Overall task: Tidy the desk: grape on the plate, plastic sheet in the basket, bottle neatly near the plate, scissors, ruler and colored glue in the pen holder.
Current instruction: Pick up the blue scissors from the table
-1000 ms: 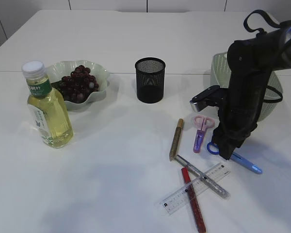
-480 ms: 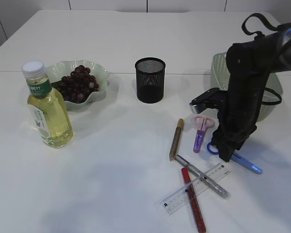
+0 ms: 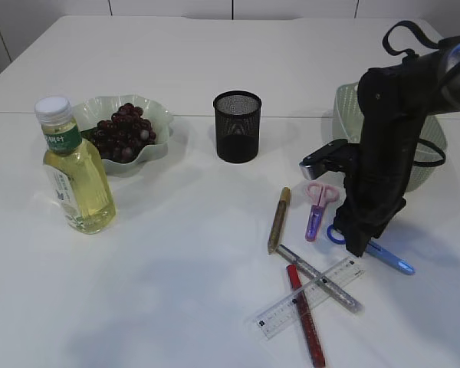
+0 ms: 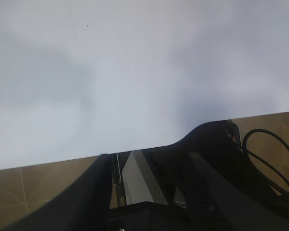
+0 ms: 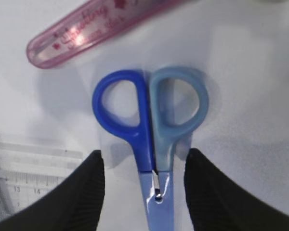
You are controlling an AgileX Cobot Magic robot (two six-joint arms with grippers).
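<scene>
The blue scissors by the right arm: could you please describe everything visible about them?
The blue scissors lie flat on the white table, closed, with one dark blue and one lighter blue plastic handle loop and a light blue cover over the blades. The right pincer is open, straddling them just below the loops, its fingers either side without gripping. The pink scissors lie close by, apart.

On the ruler (image 5: 19, 183) we read the numbers 13 and 14 in the right wrist view. The pink scissors case (image 5: 94, 31) carries cursive lettering, perhaps "Sparkling". The bottle (image 3: 75, 172) has a green label, too small to read.
</scene>
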